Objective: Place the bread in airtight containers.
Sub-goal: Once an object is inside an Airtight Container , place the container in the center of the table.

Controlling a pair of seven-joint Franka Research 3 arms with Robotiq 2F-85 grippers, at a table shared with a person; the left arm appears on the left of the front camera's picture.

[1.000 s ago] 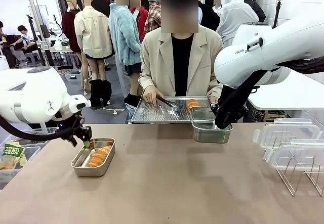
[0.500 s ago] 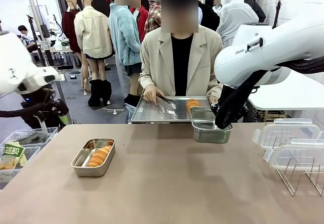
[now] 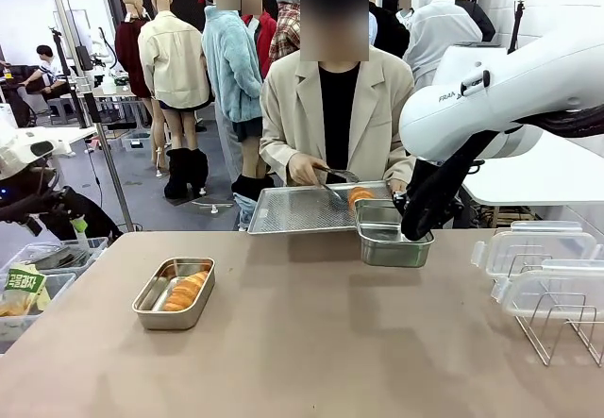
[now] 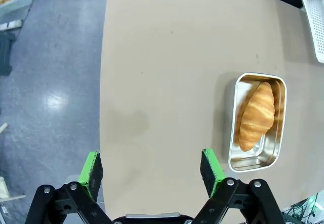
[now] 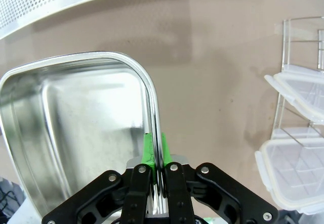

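Brown matte table (image 3: 311,342) spans the fgnd; past its edge a grey glossy floor (image 4: 50,82) w/ a soft white light patch reflected on it; lighting is even, indoor. White wall (image 3: 552,3) at far right w/ a white flat surface (image 3: 557,177) below it. Far left bkgd: a person (image 3: 42,67) sits among desks & gear too small to make out; a thin metal pole (image 3: 98,149) stands slanted on that side; a clear bin (image 3: 80,245) holding a green packet (image 3: 21,286) sits low, just beside the table's left edge.
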